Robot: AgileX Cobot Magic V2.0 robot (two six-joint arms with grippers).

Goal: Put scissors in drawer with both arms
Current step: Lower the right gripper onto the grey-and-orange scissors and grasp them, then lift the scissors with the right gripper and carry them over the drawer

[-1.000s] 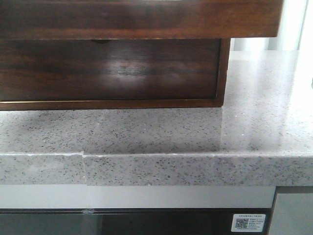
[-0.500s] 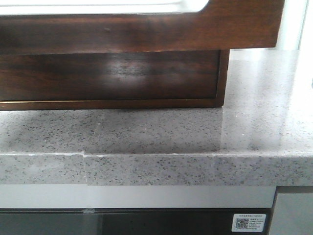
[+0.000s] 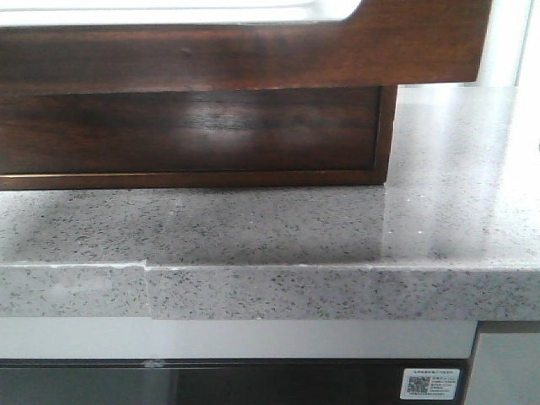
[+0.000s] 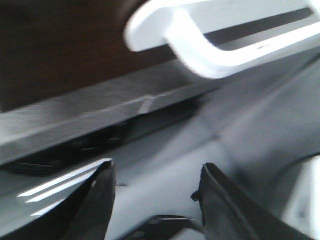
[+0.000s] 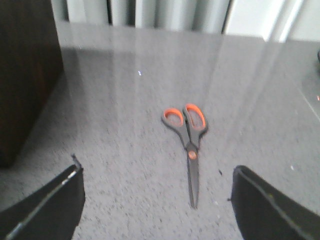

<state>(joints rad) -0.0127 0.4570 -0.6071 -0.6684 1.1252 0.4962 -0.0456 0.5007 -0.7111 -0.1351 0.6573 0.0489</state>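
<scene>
The drawer (image 3: 253,55) looks pulled out toward the camera in the front view, its dark glossy front overhanging the counter (image 3: 337,228), with the pale cut-out (image 3: 186,10) along its top edge just in frame; how far it is open cannot be judged from here. The left pincer (image 4: 155,187) has its two dark fingers spread with nothing between them, and the cut-out's white rim shows ahead of it and above, apart from the fingers; that view is blurred, so finer detail is lost. The right pincer (image 5: 157,200) is likewise spread wide and empty, and the scissors (image 5: 187,145) lie flat on the counter straight ahead of it, between the lines of its two fingers but not touched, orange handles away from the pincer and blade tip toward it. A dark wood side of the cabinet stands off to one side of that pincer. So the opening step seems at least begun, while picking up the scissors, carrying them over and dropping them in are all left to do. A white sticker (image 3: 430,384) with a QR code sits low on the counter's front; its print is too small to read.
</scene>
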